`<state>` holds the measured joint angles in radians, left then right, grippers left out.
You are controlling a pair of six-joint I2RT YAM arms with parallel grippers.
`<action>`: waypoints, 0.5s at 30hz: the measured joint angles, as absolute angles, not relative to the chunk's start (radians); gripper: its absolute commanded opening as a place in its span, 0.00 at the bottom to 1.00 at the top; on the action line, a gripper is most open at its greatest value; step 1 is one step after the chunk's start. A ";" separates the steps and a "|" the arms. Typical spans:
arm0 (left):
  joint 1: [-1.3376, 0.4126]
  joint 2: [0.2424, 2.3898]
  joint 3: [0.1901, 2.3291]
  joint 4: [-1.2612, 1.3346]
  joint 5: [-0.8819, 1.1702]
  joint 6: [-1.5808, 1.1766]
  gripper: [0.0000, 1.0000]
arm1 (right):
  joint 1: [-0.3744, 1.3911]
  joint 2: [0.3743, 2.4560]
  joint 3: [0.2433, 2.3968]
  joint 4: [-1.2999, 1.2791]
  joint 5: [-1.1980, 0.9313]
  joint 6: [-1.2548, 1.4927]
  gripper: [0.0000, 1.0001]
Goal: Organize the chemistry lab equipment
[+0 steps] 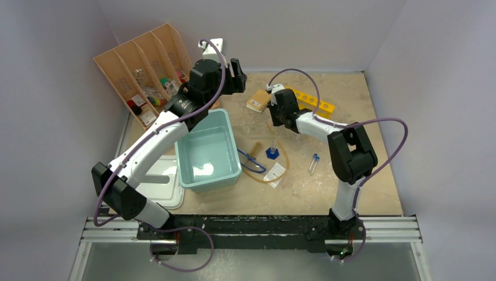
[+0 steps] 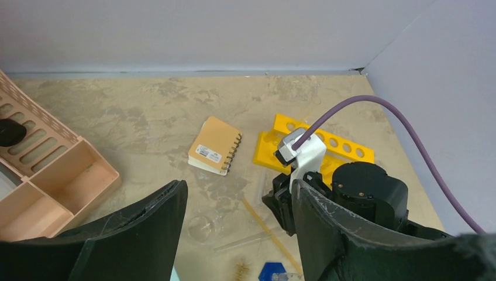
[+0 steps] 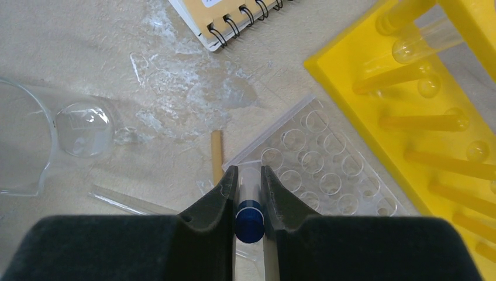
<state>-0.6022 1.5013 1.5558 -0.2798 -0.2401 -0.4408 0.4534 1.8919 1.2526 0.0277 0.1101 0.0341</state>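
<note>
Right tool (image 3: 248, 172): narrow, its two fingers pressed on a tube (image 3: 250, 218).
Tube: it sits in the lower centre of the right wrist view, with the blue cap toward the camera. The clear body runs upward between the fingers.
Tube end: it reaches to the near edge of the well plate (image 3: 327, 167). I cannot tell if it touches the plate.
Well plate: clear and flat on the counter (image 1: 362, 117), just beside the rack (image 3: 351, 64), right of centre in the right wrist view.
Rack: yellow, at the right side of that view. Some clear tubes show in it at the upper right.
Notebook (image 3: 234, 12): at the top edge of that view, apart from the tube.
Left tool (image 2: 237, 190): wide, with nothing between the fingers. In the top view it is at the upper centre, well apart from the held tube.
Other equipment: the cylinder (image 1: 272, 151), the goggles (image 1: 248, 159) and two more tubes (image 1: 314, 162) are in the centre of the top view, right of the tub (image 1: 234, 146) and below the right tool.
Organiser (image 1: 134, 64): upper left of the top view.
</note>
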 measured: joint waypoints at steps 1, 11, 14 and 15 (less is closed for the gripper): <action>-0.602 1.501 1.556 -0.280 -0.240 -0.437 0.65 | 0.453 1.892 1.253 0.028 0.114 0.034 0.16; -0.602 1.501 1.556 -0.290 -0.241 -0.425 0.65 | 0.456 1.894 1.261 0.010 0.139 0.023 0.16; -0.602 1.501 1.556 -0.297 -0.242 -0.425 0.65 | 0.456 1.895 1.277 -0.028 0.126 0.019 0.16; -0.602 1.501 1.556 -0.298 -0.243 -0.425 0.65 | 0.456 1.896 1.280 -0.036 0.119 0.018 0.16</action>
